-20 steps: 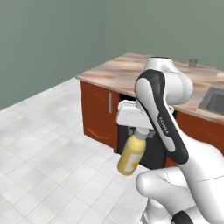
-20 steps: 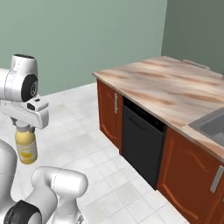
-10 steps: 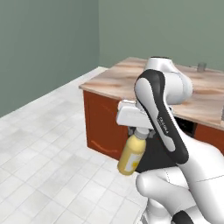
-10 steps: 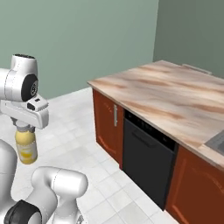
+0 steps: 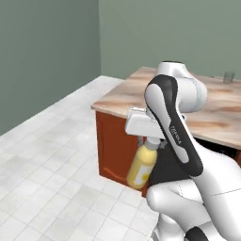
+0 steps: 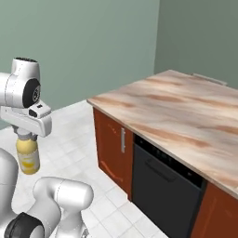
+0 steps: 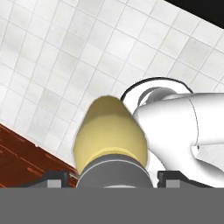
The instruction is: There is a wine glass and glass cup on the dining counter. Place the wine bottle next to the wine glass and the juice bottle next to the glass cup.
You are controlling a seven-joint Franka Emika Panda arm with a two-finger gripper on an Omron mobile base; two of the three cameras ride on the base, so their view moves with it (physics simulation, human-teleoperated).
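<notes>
Veined marble dining counter (image 6: 186,111) beyond, the pincer (image 5: 149,141) clamps the plump yellow juice bottle (image 5: 141,165) by its neck.

Yellow juice bottle (image 5: 142,166), veined marble dining counter (image 6: 186,111)

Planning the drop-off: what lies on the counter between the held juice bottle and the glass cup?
In the left base view, only bare marble counter lies between the juice bottle and the cup.

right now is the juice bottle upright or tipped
Roughly upright: the juice bottle hangs cap-up from the gripper above the floor, leaning slightly.
</notes>
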